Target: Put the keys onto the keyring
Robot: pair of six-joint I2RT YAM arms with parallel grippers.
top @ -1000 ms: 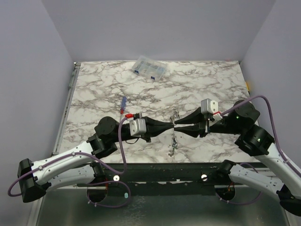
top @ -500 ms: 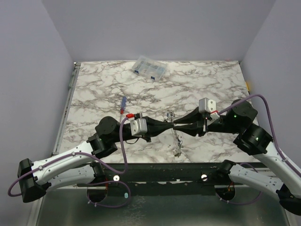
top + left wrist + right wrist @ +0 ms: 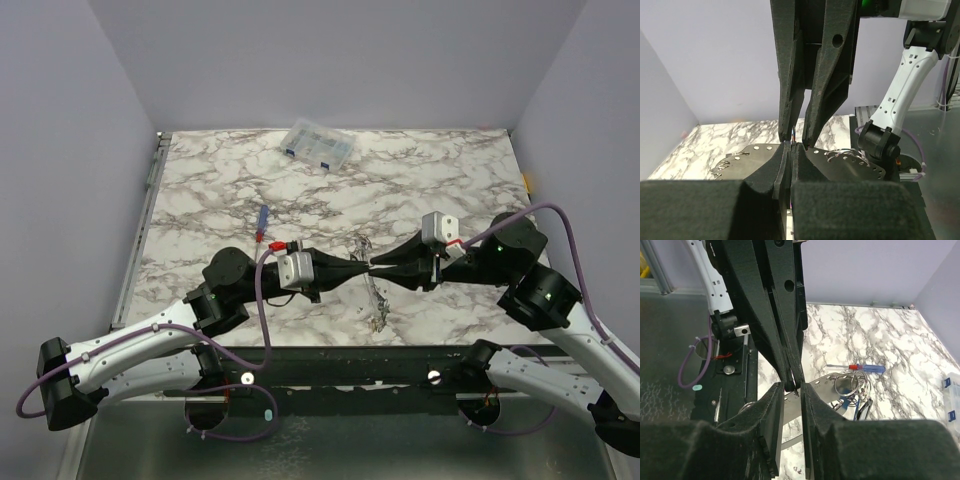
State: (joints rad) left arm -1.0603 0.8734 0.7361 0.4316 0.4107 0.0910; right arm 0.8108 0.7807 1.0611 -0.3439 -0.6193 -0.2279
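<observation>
The two arms meet nose to nose over the front of the marble table (image 3: 450, 190). The left gripper (image 3: 360, 264) has its fingers pressed tight together, and they pinch the thin wire of the keyring (image 3: 376, 296). The right gripper (image 3: 374, 264) points straight at it, tip to tip. Its fingers (image 3: 774, 415) have a thin gap between them (I cannot tell if anything sits in that gap). The keyring hangs down from where the tips meet, toward the front edge. A few keys (image 3: 379, 322) bunch at its back end, with something blue among them. A red-and-blue screwdriver (image 3: 262, 222) lies behind the left arm. A clear box (image 3: 318, 146) sits at the back.
</observation>
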